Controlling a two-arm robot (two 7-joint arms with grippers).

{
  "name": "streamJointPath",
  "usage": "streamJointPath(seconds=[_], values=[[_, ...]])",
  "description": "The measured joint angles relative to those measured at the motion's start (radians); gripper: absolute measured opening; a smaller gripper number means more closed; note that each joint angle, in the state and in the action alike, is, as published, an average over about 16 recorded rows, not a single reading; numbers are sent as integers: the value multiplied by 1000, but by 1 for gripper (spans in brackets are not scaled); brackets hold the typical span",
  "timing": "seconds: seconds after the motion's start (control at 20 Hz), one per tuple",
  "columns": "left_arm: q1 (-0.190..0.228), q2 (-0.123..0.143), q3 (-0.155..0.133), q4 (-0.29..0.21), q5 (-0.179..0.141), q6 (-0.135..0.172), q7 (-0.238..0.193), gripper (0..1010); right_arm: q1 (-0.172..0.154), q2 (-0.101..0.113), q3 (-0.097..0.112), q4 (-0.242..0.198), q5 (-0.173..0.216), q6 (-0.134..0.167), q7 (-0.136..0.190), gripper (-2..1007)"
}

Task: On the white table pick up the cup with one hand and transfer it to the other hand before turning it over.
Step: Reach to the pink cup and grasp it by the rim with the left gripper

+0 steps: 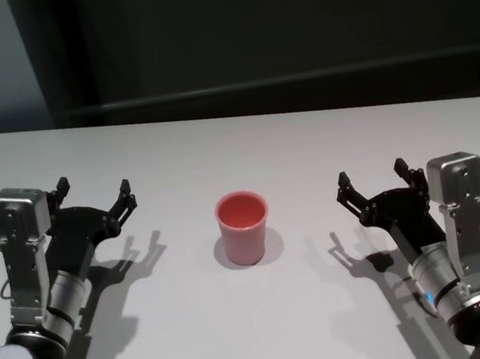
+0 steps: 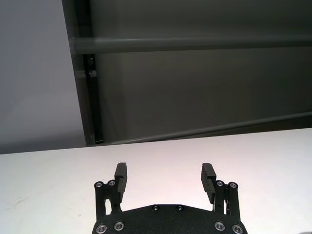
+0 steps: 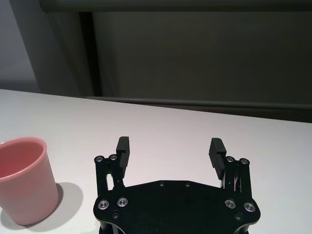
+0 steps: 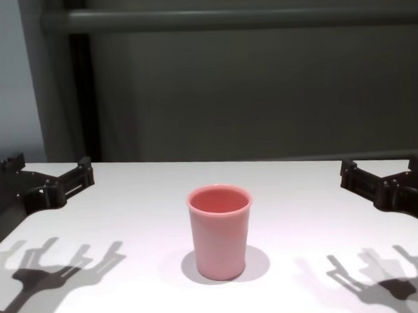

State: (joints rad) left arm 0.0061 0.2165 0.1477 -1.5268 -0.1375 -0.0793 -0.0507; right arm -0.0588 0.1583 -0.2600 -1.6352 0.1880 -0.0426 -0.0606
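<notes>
The pink cup (image 1: 244, 229) stands upright, mouth up, in the middle of the white table (image 1: 236, 141). It also shows in the chest view as the cup (image 4: 220, 232) and at the edge of the right wrist view as the cup (image 3: 22, 180). My left gripper (image 1: 93, 187) hovers open to the cup's left, well apart from it, with nothing between its fingers (image 2: 121, 175). On the other side my right gripper (image 1: 371, 173) is likewise open and empty, about the same distance off.
A dark wall with a horizontal rail (image 4: 231, 17) runs behind the table's far edge (image 1: 232, 111). Bare tabletop lies between each gripper and the cup.
</notes>
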Motion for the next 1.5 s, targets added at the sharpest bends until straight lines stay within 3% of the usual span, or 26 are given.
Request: streamJointPath(seconds=[1.5], values=[[0, 0, 0, 0, 0, 0, 0, 1001, 0, 0, 0, 0, 0, 0, 0, 1002]])
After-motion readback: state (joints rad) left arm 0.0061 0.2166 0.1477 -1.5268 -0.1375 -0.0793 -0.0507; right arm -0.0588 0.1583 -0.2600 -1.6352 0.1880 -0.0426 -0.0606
